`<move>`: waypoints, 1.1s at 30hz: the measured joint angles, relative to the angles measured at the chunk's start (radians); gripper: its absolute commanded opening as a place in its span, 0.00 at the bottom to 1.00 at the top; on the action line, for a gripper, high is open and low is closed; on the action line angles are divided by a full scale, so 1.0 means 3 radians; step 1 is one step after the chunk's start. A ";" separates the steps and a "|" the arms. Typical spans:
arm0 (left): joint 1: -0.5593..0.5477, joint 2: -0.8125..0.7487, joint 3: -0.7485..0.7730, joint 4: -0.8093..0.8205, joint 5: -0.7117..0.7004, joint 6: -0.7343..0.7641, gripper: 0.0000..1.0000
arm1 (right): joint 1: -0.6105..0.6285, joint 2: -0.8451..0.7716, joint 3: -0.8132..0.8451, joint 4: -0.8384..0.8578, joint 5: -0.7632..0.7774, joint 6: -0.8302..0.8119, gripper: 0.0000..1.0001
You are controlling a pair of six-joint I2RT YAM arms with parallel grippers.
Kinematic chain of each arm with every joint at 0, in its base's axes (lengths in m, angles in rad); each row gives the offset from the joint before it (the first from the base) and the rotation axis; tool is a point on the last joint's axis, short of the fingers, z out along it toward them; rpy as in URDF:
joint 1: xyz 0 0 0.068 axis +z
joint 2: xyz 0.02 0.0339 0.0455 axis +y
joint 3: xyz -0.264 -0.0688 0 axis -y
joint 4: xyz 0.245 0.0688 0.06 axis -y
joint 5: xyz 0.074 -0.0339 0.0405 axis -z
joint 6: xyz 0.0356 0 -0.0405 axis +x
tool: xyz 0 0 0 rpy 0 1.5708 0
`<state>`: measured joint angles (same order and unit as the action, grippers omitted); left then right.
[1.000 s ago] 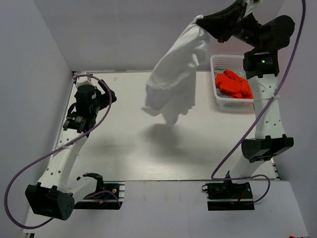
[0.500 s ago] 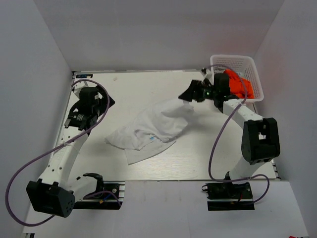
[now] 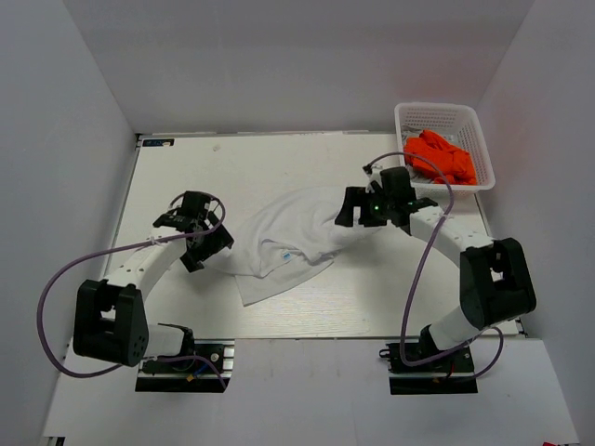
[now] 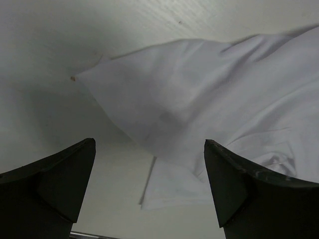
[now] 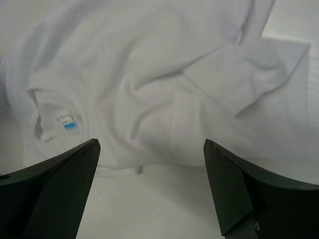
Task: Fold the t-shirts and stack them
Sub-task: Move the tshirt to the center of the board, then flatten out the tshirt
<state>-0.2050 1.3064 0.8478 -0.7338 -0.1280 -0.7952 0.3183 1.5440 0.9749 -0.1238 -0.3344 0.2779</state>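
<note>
The white t-shirt [image 3: 288, 237] lies crumpled on the middle of the table, its small blue neck label [image 5: 70, 124] facing up. My right gripper [image 3: 346, 210] hovers open over the shirt's right end; in the right wrist view the white t-shirt [image 5: 149, 74] spreads beyond the right gripper [image 5: 151, 142], with nothing between the fingers. My left gripper [image 3: 210, 243] is open at the shirt's left edge, and the left wrist view shows the left gripper [image 4: 149, 143] low over a corner of the white t-shirt [image 4: 209, 99]. The orange t-shirt [image 3: 440, 157] sits bunched in the basket.
The white lattice basket [image 3: 407, 113] stands at the table's back right corner, close behind my right arm. Grey walls close in the left, back and right sides. Bare tabletop [image 3: 232, 167] shows behind the shirt and in front of it.
My right gripper came down from high up, laid the white t-shirt on the table and let it go. My left arm came down to the shirt's left edge.
</note>
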 measured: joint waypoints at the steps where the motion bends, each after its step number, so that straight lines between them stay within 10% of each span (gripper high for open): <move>1: 0.0000 0.0018 -0.0036 -0.0023 0.0023 -0.0013 1.00 | 0.0066 -0.0022 -0.0048 -0.0039 0.0046 0.0000 0.90; 16: 0.0014 0.0228 -0.0399 0.0301 0.0092 -0.0164 0.86 | 0.0970 -0.0046 -0.0271 -0.0273 0.0350 0.0126 0.90; 21: 0.0020 0.0408 -0.0380 0.0472 0.0090 -0.0197 0.47 | 0.1019 0.0032 -0.0300 -0.0192 0.0390 0.0328 0.83; 25: 0.0025 0.0487 -0.0373 0.0586 0.0090 -0.0193 0.01 | 0.1020 0.0095 -0.0313 0.0020 0.0486 0.0562 0.69; 31: 0.0017 0.0501 -0.0352 0.0640 0.0097 -0.0168 0.00 | 0.1016 0.0401 -0.0114 0.0103 0.0759 0.0971 0.32; 33: 0.0015 0.0492 -0.0333 0.0638 0.0078 -0.0142 0.00 | 0.1016 0.0529 0.0011 0.0053 0.0855 0.1040 0.00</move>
<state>-0.2005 1.4540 0.7479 -0.5423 -0.1047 -0.8379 0.6231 1.7027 0.9783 -0.1078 -0.0780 0.5900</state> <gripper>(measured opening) 0.026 0.204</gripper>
